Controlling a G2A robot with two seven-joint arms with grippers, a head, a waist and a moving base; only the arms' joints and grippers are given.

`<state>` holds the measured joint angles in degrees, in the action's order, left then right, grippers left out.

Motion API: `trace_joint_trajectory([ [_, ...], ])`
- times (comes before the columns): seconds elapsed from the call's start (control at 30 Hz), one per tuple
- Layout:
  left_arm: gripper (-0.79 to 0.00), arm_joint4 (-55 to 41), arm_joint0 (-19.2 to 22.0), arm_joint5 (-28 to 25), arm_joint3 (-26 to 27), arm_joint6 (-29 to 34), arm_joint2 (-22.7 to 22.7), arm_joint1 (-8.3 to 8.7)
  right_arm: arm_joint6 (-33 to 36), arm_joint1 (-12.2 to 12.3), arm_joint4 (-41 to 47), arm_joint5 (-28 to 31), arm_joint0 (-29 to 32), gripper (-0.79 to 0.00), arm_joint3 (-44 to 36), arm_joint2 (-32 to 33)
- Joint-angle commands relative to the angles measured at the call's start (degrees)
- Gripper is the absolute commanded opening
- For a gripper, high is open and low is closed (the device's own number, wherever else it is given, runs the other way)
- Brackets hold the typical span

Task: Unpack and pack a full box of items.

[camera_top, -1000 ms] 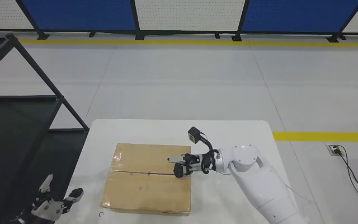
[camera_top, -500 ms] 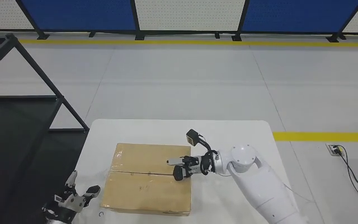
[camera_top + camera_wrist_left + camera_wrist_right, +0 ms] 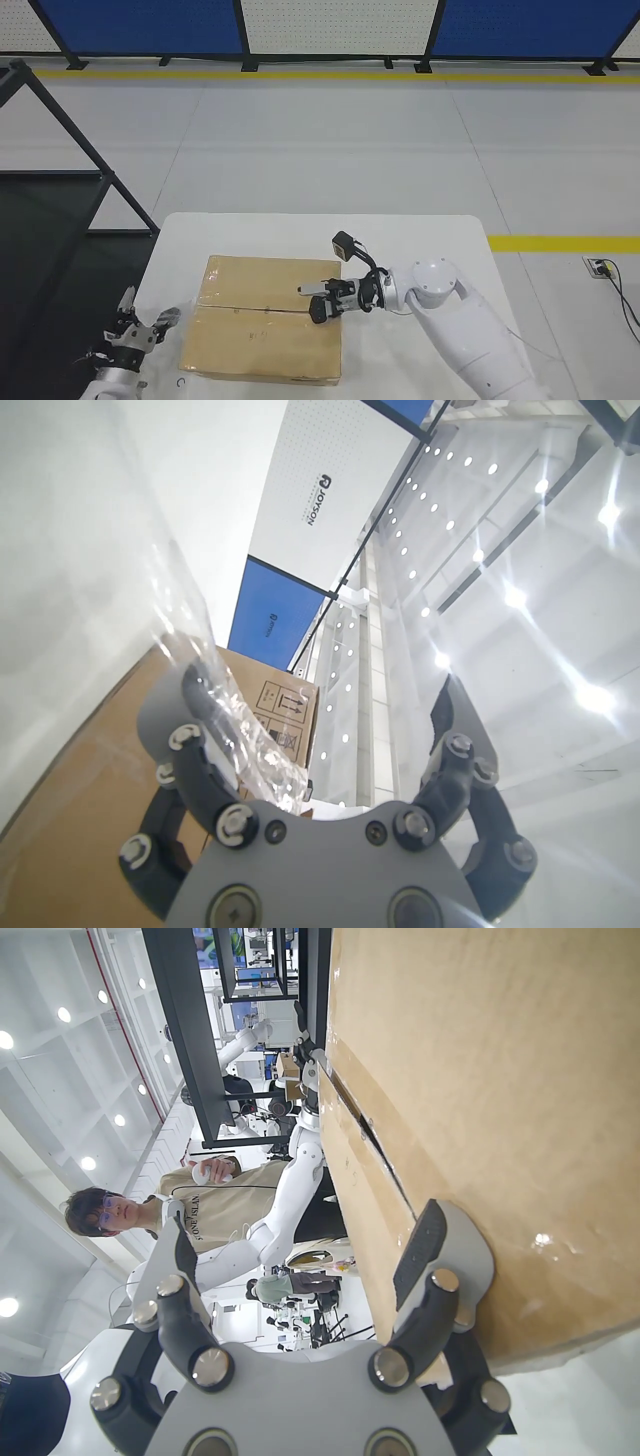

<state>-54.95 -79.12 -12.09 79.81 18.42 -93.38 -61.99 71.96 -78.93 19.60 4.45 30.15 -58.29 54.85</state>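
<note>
Right claw (image 3: 312,300) spread at taped box (image 3: 260,335) seam; black rack (image 3: 100,168) beside table (image 3: 420,240)

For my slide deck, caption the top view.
Right hand open at the top seam of the cardboard box; left hand open beside it.

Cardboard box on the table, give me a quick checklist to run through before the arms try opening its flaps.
1. Cardboard box sits flat on the table: ok.
2. Right claw open and at the right end of the seam: ok.
3. Left claw open, beside the box's left side: ok.
4. Left claw free of debris: not ok. A strip of clear tape lies across one finger.
5. Seam cut along its whole length: cannot tell. The right wrist view shows a slit gaping partway.
6. Flaps lifted: not ok, both lie shut.
</note>
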Motion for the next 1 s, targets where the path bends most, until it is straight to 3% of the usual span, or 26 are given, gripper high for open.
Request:
trace_joint_trajectory([
  [0.0,0.000,-1.88,0.80,-1.00,-0.62,-0.76,-0.25,-0.30,-0.02,0.01,0.05,0.01,-0.05,0.000,0.04,-0.05],
  [0.23,0.000,-6.07,-0.24,-5.23,1.89,-1.76,-3.31,-0.85,-0.43,-0.04,0.35,0.01,-0.26,0.000,0.27,-0.28],
  [0.5,0.000,-8.38,-5.03,-8.60,10.51,-2.50,-8.03,-1.32,-1.51,-0.29,0.44,-0.11,-0.80,0.000,1.21,-0.93],
  [0.97,0.000,-7.17,-9.46,-8.45,23.08,-4.06,-12.78,-2.10,-2.10,-0.42,0.81,0.00,-0.96,0.000,1.87,-1.31],
])
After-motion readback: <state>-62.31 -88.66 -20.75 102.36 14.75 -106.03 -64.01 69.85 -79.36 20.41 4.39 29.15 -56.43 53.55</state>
